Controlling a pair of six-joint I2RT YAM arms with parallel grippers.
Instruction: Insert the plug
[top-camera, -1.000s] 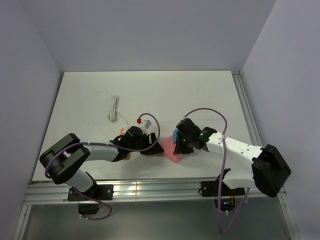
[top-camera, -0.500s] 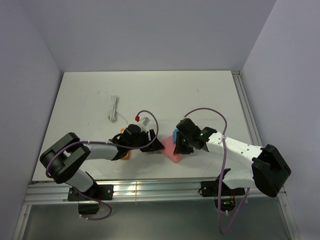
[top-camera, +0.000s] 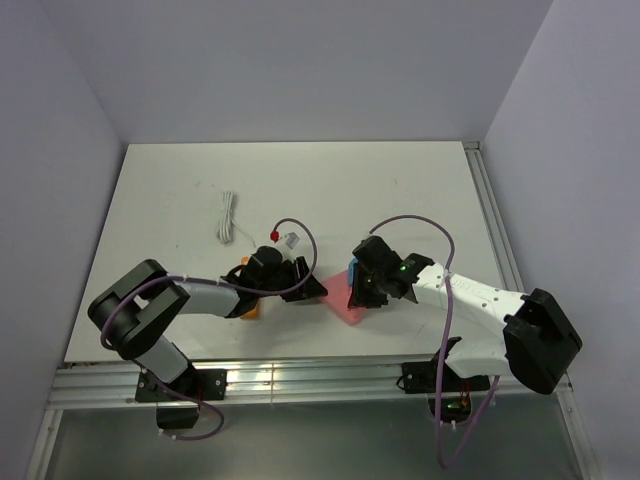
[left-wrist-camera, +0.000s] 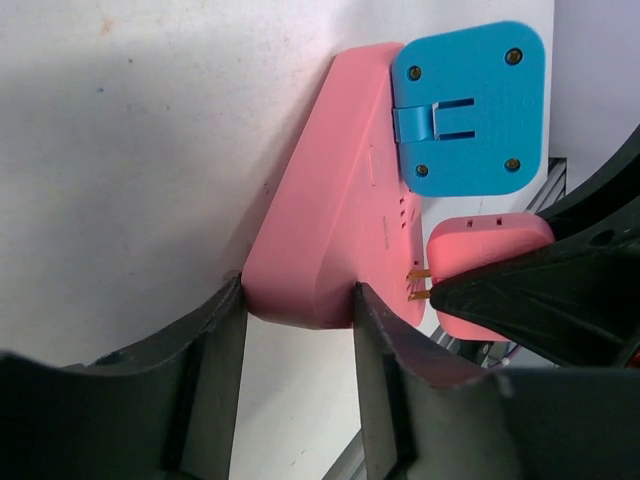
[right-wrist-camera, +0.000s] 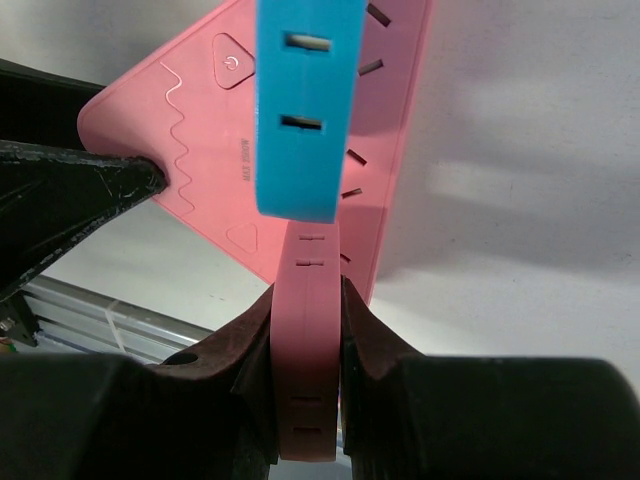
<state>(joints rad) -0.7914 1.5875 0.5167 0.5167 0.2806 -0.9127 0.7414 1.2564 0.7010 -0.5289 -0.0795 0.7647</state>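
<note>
1. Near the front edge of the table (top-camera: 400, 190), both arms meet at the pink socket block (left-wrist-camera: 320, 230); the left end effector (left-wrist-camera: 297, 302) is clenched on one corner of it, a finger on either side, bracing it flat.
2. Task item, the blue plug (left-wrist-camera: 468, 108), sits against the block's slotted face with its back plate outward; none of its prongs show; neither end effector touches it; it reads as seated, though how deep cannot be told.
3. Opposite, the right end effector (right-wrist-camera: 308, 322) is grasping a pink square plug (left-wrist-camera: 485, 265) just beside the blue one; its two metal prongs (left-wrist-camera: 418, 283) span a gap to the block; the body is not flush.
4. Step in hand, as judged: the push-home phase; the blue plug looks done, the pink one part-way.
5. Next move calls for a straight press along the prong line toward the block, with the left grip resisting so the block does not slide; any tilt risks bent prongs or a jam; the two plugs sit close, so there is little room sideways.
6. Containers: no bin, tray or box in view; the only receivers are the block's slots (right-wrist-camera: 368, 66); one set appears taken by the blue plug, one is met by the pink prongs, several lie bare along the same edge.
</note>
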